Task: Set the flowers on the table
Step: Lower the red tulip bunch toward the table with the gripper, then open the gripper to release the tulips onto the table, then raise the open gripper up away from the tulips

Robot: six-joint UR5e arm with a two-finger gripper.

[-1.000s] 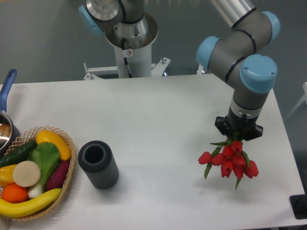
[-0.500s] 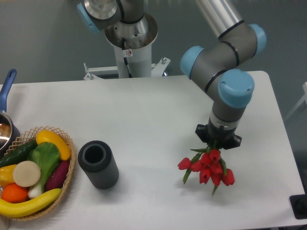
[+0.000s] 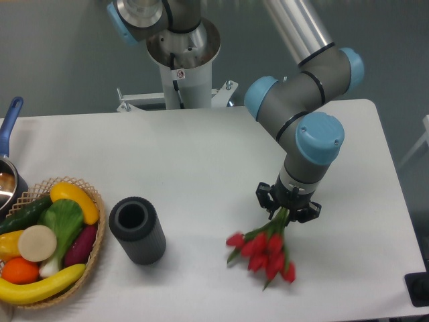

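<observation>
The flowers [image 3: 263,250] are a bunch of red tulips on green stems, blurred by motion, with the blooms low over the white table [image 3: 201,168] right of its middle. I cannot tell whether the blooms touch the surface. My gripper [image 3: 287,213] points down and is shut on the stems above the blooms. The fingers are mostly hidden by the black wrist flange [image 3: 289,199].
A dark grey cylindrical vase [image 3: 137,230] stands on the table left of the flowers. A wicker basket [image 3: 90,256] of toy vegetables sits at the front left. A pot with a blue handle [image 3: 9,122] is at the left edge. The robot base [image 3: 182,60] stands behind the table.
The arm has carried the flowers leftward and lower, from near the table's right edge toward its middle. The blooms have swung further from the gripper and now look blurred.
</observation>
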